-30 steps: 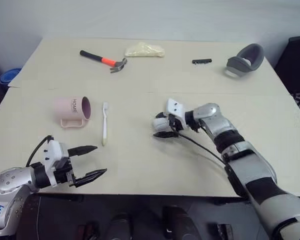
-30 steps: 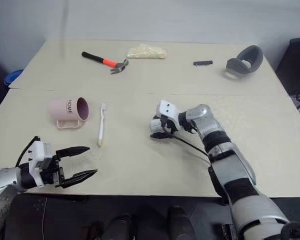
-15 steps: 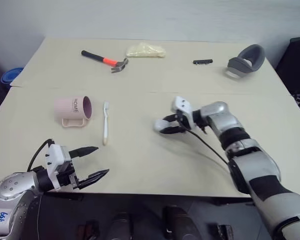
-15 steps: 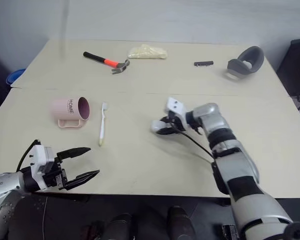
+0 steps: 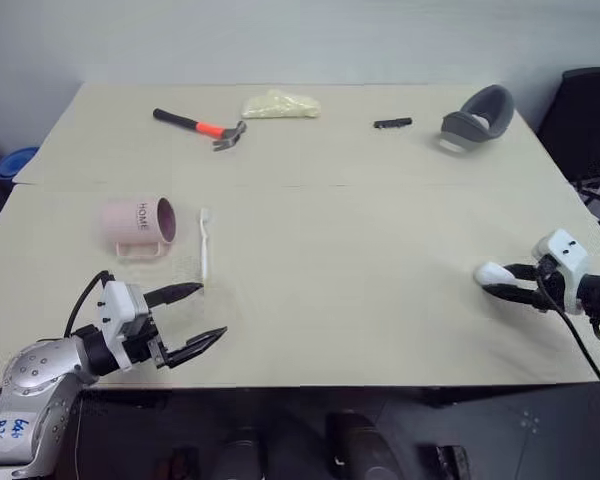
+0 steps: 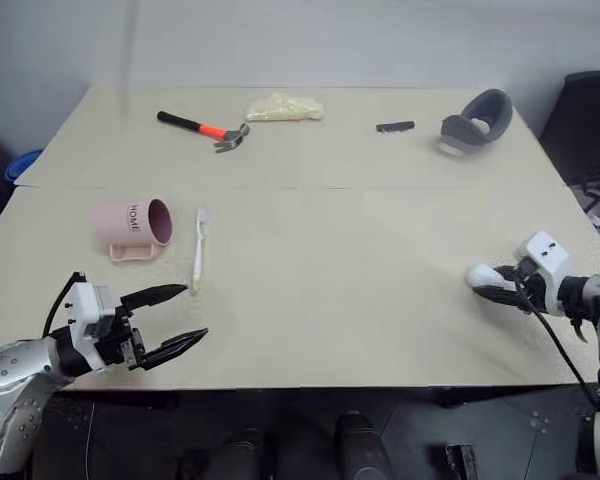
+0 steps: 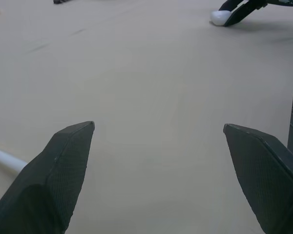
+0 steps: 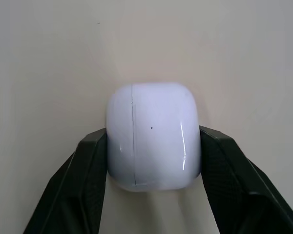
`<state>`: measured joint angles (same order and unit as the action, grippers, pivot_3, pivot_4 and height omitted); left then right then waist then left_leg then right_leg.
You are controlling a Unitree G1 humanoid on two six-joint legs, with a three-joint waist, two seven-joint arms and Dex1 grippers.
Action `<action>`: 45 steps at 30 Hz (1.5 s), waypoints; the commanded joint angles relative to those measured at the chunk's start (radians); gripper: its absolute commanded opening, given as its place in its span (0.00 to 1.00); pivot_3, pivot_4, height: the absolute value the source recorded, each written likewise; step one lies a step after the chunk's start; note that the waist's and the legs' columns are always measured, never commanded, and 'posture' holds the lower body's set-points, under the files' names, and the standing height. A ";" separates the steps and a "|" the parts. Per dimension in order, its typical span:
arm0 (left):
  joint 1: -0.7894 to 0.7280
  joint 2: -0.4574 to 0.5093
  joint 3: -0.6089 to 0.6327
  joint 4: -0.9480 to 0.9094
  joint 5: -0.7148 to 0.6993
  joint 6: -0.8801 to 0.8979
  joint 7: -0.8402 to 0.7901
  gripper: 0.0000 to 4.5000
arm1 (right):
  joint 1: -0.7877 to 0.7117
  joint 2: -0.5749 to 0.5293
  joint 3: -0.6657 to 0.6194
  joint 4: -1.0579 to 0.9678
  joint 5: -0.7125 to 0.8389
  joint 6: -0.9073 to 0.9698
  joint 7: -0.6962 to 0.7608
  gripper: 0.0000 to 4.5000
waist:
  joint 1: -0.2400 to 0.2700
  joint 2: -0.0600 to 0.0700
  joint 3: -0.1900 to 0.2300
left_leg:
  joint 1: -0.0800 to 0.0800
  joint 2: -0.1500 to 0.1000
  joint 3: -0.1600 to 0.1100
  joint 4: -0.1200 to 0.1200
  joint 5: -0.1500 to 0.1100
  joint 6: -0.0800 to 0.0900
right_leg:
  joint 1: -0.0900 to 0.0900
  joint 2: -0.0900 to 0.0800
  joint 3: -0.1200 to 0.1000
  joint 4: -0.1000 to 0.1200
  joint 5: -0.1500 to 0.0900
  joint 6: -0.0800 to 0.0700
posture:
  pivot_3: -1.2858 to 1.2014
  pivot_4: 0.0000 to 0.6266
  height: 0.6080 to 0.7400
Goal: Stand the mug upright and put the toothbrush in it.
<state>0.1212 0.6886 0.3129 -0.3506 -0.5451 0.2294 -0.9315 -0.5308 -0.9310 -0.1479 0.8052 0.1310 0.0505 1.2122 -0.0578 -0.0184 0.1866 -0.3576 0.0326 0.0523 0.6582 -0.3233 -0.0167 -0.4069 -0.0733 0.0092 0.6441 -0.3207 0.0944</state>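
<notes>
Mug (image 5: 136,221) lies on its side on the worktop (image 5: 360,250), mouth facing the toothbrush (image 5: 204,243) just beside it; both sit ahead of the left end effector (image 5: 192,318), the brush handle's tip near its upper finger. That end effector's fingers are spread wide, holding nothing. Well apart, at the worktop's right edge, the right end effector (image 5: 502,283) pinches a small white earbud case (image 8: 153,135) between its fingers.

Beige table (image 5: 380,250); pale wall (image 5: 310,40) behind; dark floor (image 5: 400,440) below.
</notes>
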 commanded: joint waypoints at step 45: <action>-0.910 0.228 -0.507 1.106 0.700 -0.208 -0.058 0.81 | 0.637 0.466 0.094 -1.154 0.305 -0.109 -0.292 1.00 | 0.036 -0.005 -0.003 | -0.009 0.000 -0.002 0.007 -0.003 0.002 | -0.005 0.002 -0.007 0.003 0.001 0.000 | 0.52 0.24 1.00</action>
<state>-0.7850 0.9198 -0.1746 0.6981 0.1124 0.0448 -1.0098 0.1038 -0.4701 -0.0465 -0.2973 0.4300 -0.0582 0.9395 -0.0222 -0.0239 0.1839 -0.3659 0.0320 0.0507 0.6649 -0.3252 -0.0132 -0.4119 -0.0726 0.0028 0.6470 -0.3196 0.0958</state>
